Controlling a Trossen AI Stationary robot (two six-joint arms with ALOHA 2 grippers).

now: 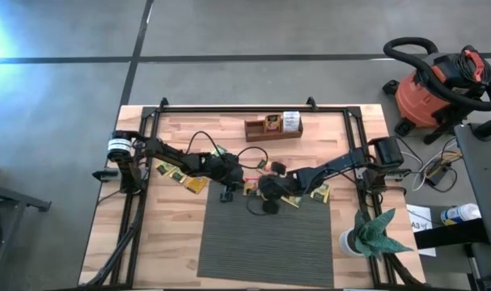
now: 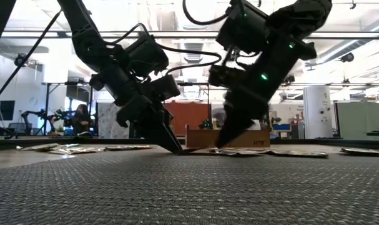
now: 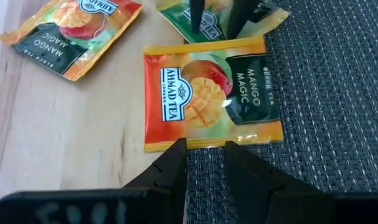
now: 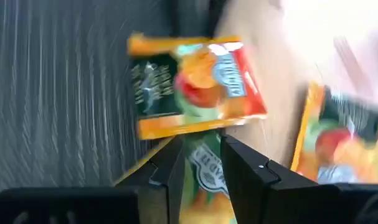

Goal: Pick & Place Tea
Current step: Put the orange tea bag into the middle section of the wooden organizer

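At the mat's (image 1: pixel 265 242) far edge, a pick is judged under way. The left gripper (image 3: pixel 205 149), slightly parted, is poised at a mango tea sachet (image 3: pixel 210 93); the right gripper (image 4: pixel 201 152) is seen parted over a green sachet (image 4: pixel 207 171). Gripping is judged next. The high and low views show the wooden tray (image 1: pixel 273 127) beyond.

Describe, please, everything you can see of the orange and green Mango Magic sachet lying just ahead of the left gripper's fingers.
The flat, glossy orange-and-green Ahmad Tea Mango Magic sachet shows a cut mango and a dark green label panel. It lies face up, half on the pale wooden tabletop, half on the dark ribbed mat. The left gripper stands slightly open at its near edge; a green sachet lies beyond.
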